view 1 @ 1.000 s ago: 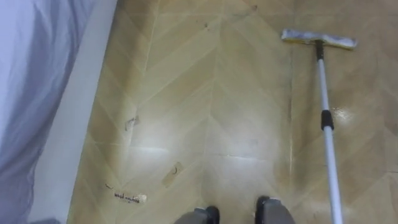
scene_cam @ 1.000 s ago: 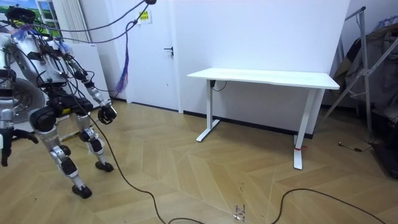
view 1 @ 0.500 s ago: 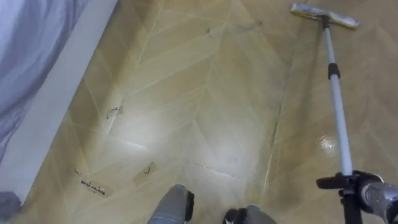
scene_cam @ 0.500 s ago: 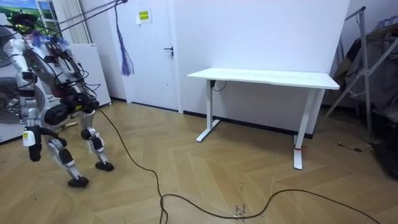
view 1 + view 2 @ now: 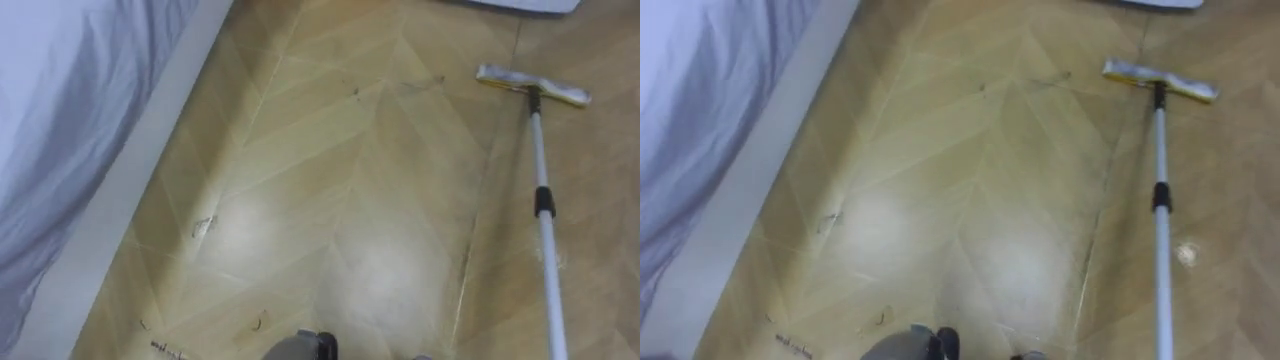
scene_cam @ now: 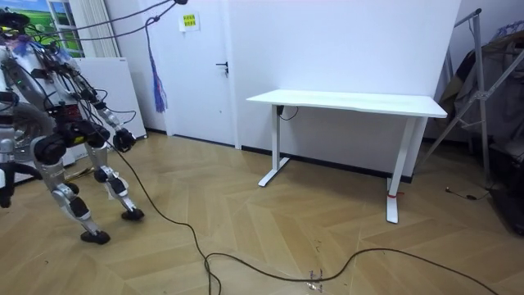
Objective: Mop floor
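A flat mop lies on the wood floor ahead and to my right. Its pale head (image 5: 532, 86) (image 5: 1159, 81) is at the far end. Its white pole (image 5: 546, 240) (image 5: 1160, 230), with a black collar, runs back toward me and out of the bottom edge. The room view has me at its left, standing beside a white cabinet. One dark hand (image 6: 123, 139) is held out in front of my body there, too small to tell whether it is my left or right. My other arm (image 6: 6, 152) is at that view's left edge.
A bed with a pale sheet (image 5: 60, 130) and a white base (image 5: 130, 210) runs along my left. Small scraps (image 5: 203, 226) lie on the floor near it. A white desk (image 6: 348, 102) stands across the room, and clutter fills the room view's right.
The eye view has shifted, so bed and mop sit differently in it. My right hand, on the pole at the lower right half a second ago, has left the picture. I have stepped slightly.
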Tool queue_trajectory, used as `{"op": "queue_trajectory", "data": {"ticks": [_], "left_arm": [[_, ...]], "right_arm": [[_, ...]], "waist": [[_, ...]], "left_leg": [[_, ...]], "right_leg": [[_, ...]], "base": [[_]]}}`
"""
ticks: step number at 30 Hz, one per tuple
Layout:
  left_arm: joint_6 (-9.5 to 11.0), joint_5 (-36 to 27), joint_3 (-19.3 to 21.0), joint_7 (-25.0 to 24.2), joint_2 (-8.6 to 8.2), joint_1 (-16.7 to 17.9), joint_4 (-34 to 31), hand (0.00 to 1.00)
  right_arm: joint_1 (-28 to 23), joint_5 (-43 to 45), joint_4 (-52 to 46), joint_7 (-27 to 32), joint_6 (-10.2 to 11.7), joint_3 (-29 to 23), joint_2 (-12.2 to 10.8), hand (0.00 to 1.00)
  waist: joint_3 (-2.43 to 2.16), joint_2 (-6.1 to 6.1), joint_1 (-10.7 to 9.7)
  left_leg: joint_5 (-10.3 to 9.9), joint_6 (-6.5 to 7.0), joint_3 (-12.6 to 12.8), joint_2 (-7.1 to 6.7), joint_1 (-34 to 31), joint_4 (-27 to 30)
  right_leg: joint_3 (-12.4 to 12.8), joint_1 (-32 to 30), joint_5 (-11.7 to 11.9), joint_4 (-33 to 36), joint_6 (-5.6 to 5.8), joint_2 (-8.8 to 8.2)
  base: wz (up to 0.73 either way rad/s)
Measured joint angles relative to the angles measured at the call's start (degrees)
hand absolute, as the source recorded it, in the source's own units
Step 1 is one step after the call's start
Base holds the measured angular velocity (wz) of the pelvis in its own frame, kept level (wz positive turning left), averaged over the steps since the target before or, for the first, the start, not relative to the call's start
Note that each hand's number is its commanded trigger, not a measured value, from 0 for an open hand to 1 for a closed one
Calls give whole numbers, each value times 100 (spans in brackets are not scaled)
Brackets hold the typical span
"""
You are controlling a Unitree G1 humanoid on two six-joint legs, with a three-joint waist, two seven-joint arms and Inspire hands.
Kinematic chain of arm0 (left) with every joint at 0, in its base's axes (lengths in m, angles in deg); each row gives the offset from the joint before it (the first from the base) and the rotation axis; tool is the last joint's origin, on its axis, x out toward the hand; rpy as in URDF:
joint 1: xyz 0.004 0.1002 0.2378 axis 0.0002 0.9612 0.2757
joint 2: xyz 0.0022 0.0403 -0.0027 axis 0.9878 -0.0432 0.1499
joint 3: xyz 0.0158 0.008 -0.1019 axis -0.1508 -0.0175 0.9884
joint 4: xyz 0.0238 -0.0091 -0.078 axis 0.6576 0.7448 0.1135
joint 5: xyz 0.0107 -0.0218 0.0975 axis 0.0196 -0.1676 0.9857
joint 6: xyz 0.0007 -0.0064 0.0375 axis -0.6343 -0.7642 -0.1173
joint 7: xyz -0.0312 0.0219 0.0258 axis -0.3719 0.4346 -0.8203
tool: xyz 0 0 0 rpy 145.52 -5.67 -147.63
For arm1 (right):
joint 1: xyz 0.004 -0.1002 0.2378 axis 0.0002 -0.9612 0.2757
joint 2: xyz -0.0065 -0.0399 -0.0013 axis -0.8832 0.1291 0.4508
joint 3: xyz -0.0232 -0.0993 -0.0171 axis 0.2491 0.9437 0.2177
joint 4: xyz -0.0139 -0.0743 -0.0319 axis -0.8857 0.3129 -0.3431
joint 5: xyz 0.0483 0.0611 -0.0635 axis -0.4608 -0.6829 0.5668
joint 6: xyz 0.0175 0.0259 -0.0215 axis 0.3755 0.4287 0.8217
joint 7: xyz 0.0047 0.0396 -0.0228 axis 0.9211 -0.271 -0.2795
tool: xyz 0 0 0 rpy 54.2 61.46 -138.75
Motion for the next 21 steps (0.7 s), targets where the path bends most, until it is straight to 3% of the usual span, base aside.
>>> {"op": "queue_trajectory", "data": {"ticks": [1,2,3,5,7,10,13,15,21], "left_arm": [[16,-28,38,22,-23,-72,118,0],[22,-29,78,20,-67,-124,192,0],[28,-30,103,15,-70,-131,206,0],[35,-84,125,31,-63,-170,325,0],[2,-231,134,30,-62,-149,328,0],[43,-249,487,31,-59,-28,325,0],[53,-223,644,32,-55,118,325,0],[44,-178,786,40,-78,270,263,0],[5,-181,984,172,-107,497,39,0]], "right_arm": [[-12,-2,-32,0,0,-1,-95,100],[-19,-17,-53,-11,-29,-7,-147,100],[-19,-32,-50,-17,-60,-7,-181,100],[3,-134,-47,-83,-179,-10,-259,100],[-6,-281,-25,-175,-177,-76,-258,100],[-54,-382,-31,-307,-203,-271,-306,100],[-172,-455,-77,-460,-224,-287,-350,100],[-327,-455,-258,-498,-225,-298,-401,100],[-583,-359,-496,-578,-197,-546,-535,100]], "waist": [[55,-59,-67],[16,1,-127],[13,2,-142],[25,-123,-159],[24,-160,-193],[-34,-312,-196],[-110,-468,-176],[-135,-553,-174],[-108,-559,-232]], "left_leg": [[-24,-75,-28,-13,149,-133],[10,-145,-33,19,316,-317],[36,-182,-32,31,425,-423],[197,-261,-31,67,911,-854],[283,-303,-48,149,1237,-1148],[362,-364,43,279,1773,-1517],[396,-417,41,364,2221,-1822],[398,-419,37,378,2544,-1981],[398,-420,44,375,3086,-2327]], "right_leg": [[-40,116,327,-302,-77,-20],[-176,321,359,-517,-123,6],[-223,434,370,-612,-143,13],[-268,843,395,-920,-198,88],[-438,1261,460,-1283,-244,120],[-706,1942,550,-1832,-297,236],[-843,2557,665,-2444,-299,401],[-954,2983,726,-2734,-284,438],[-901,3463,759,-3032,-258,483]], "base": [[-9],[5],[21],[24],[28],[27],[28],[12],[-7]]}}
